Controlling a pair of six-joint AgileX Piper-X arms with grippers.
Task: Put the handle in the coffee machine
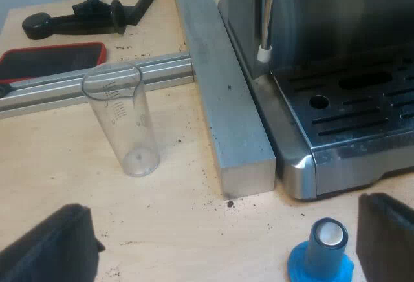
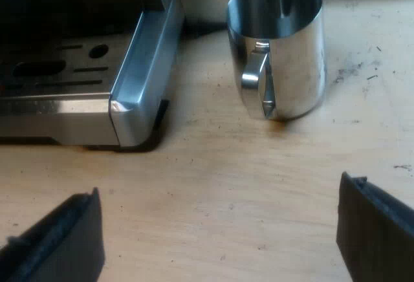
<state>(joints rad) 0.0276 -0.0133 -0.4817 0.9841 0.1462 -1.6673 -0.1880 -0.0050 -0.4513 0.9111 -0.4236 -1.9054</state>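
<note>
With the fingers of the left gripper (image 1: 220, 230) and right gripper (image 2: 218, 217) spread and empty, the dark holder handle (image 1: 84, 17) is seen lying beyond the aluminium rail (image 1: 162, 68), well apart from the steel espresso machine (image 1: 349, 114), so the upright clear measuring glass (image 1: 123, 120) near that rail could be toppled by a low reach.

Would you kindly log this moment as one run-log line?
holder loose on table beyond glass | left jaws open by tamper | right jaws open facing jug and machine
</note>
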